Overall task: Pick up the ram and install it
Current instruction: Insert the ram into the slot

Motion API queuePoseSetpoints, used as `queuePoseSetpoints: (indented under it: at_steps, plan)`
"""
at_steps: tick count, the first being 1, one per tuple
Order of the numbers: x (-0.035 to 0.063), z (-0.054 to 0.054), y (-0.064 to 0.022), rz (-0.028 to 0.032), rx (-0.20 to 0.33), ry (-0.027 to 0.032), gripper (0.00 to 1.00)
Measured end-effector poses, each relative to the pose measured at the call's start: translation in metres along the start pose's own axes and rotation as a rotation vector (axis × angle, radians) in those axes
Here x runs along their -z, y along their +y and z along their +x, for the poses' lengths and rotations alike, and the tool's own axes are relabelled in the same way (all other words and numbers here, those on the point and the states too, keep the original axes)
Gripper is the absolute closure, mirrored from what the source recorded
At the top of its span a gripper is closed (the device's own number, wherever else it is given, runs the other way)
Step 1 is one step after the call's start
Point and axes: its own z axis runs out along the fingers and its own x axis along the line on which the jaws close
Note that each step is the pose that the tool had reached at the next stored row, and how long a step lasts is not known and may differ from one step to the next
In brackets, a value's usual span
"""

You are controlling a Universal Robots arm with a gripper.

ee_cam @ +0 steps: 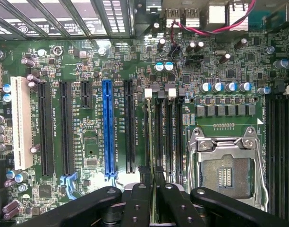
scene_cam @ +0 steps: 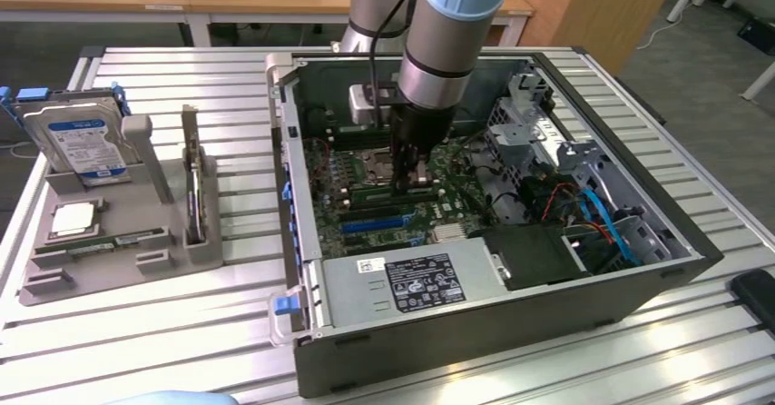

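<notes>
On the counter, at the exterior view's left, stands a grey holder with a hard drive upright in it, and to its right is the open computer case. Inside the case the end effector hangs low over the motherboard, pinching the ram, which stands on edge at the memory slots just beside the empty processor socket

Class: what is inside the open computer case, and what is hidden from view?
Inside the computer case lie a green motherboard, its empty processor socket, a labelled power supply and blue cables. The arm covers part of the board in the exterior view.
</notes>
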Motion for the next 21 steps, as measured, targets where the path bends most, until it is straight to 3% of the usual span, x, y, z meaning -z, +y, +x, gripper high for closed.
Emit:
queuePoseSetpoints:
  at_steps: [12, 19, 21]
  plan:
    - [-0.0017, -0.0001, -0.0001, 0.0004, 0.000, -0.0003, 0.86]
    - [-0.0017, -0.0001, -0.0001, 0.0004, 0.000, -0.0001, 0.62]
    - [-0.0016, -0.0001, -0.0001, 0.0004, 0.000, 0.0000, 0.62]
